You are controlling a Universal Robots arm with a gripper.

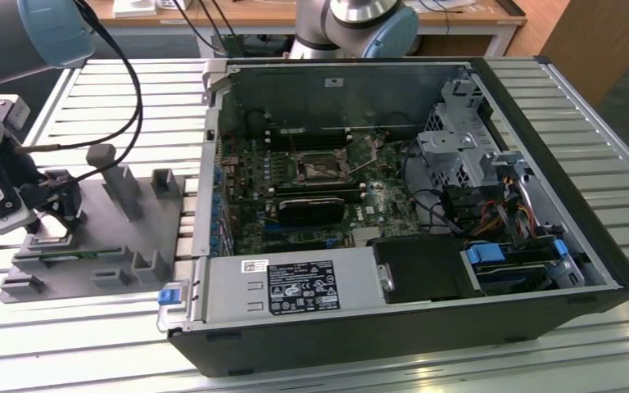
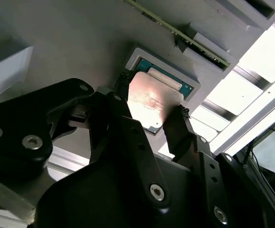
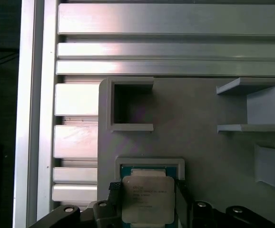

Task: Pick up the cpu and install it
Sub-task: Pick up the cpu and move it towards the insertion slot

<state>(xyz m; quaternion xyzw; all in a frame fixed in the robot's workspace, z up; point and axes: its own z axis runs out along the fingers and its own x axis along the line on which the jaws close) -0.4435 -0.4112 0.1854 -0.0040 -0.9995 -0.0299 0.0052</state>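
In both wrist views the cpu [image 2: 152, 102] [image 3: 148, 199], a flat square chip with a shiny silver top, sits between my two black fingers [image 2: 123, 90], which stand open at its opposite edges. My gripper [image 2: 152, 100] [image 3: 147, 190] is open around it, right over a square recess with a teal rim [image 3: 149, 167] in the grey plastic tray [image 1: 128, 237]. The chip still rests in the recess. In the exterior view my gripper [image 1: 58, 223] is low over the tray's end at that view's left. The black socket frame [image 1: 320, 170] lies on the motherboard inside the open computer case [image 1: 576, 246].
Upright pegs and box-shaped holders [image 3: 130, 107] stand on the tray close around the gripper. A memory stick [image 1: 69, 254] lies along the tray's near side. The tray and the case rest on a slatted aluminium table [image 1: 128, 90]. Cables [image 1: 128, 98] hang from my arm.
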